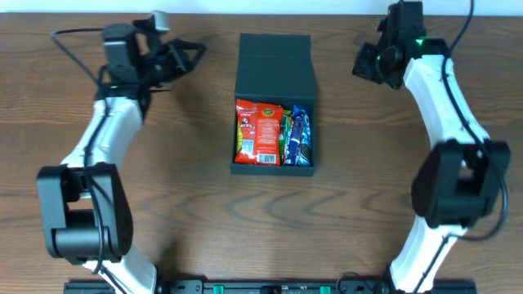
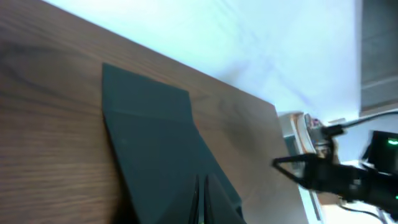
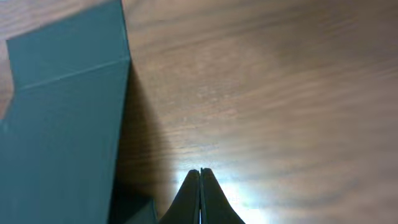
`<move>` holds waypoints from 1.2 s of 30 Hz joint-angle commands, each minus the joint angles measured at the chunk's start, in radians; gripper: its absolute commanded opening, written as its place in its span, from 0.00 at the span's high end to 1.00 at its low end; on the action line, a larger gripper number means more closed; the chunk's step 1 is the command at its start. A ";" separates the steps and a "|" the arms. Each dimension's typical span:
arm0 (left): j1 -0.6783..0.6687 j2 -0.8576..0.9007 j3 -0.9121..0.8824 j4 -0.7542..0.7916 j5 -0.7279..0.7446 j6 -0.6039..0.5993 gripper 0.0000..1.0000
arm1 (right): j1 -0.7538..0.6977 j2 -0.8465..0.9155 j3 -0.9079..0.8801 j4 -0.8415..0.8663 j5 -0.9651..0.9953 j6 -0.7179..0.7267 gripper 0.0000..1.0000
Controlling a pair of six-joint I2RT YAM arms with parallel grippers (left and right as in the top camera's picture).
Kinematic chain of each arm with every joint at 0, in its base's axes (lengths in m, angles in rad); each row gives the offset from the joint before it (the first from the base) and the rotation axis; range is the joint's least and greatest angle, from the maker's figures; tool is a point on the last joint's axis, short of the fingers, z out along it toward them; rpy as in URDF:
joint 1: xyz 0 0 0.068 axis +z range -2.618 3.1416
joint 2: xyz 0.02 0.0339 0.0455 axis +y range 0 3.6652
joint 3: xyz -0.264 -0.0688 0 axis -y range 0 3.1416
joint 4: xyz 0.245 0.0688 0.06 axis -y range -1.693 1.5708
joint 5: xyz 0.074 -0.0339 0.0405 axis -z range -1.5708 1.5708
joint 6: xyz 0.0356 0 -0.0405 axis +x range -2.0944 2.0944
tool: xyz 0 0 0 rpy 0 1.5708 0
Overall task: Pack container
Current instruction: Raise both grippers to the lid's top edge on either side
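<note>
On the left, the left arm (image 1: pixel 102 147) reaches up the wooden table (image 1: pixel 180 196), with the left gripper (image 2: pixel 200 186) at the far end, near the back edge. In its wrist view the 2 fingers are pressed flat together, holding nothing, and they point at the dark flap of the box.

In the middle stands the container (image 1: pixel 274 61), a dark teal-black square box. It sits between the 2 arms and well apart from both. Its hinged lid is thrown open and lies back toward the far edge of the table. Inside, an orange-red snack packet (image 1: pixel 259 131) fills the left part. A blue packet (image 1: pixel 300 137) lies along the right wall, and a sliver of green wrapper (image 1: pixel 286 122) shows between them.

On the right, the right arm (image 1: pixel 445 98) mirrors the other, with a green light on its wrist. The right gripper (image 3: pixel 200 180) hangs over bare wood just beside the container's right side. Its 2 fingers are closed tight with no gap and nothing between them.
</note>
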 commanded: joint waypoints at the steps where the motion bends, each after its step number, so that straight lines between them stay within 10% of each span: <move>1: -0.037 0.012 0.011 -0.006 -0.182 -0.043 0.94 | -0.021 0.078 0.001 0.058 -0.243 -0.060 0.99; 7: -0.049 0.075 0.048 -0.064 -0.220 -0.116 0.94 | -0.028 0.199 0.001 0.147 -0.390 -0.058 0.99; 18: -0.098 0.373 0.477 -0.619 -0.372 0.158 0.94 | -0.005 0.242 0.001 0.212 -0.436 -0.032 0.99; 36: -0.153 0.497 0.519 -0.654 -0.255 0.175 0.94 | 0.027 0.331 0.001 0.256 -0.578 0.058 0.99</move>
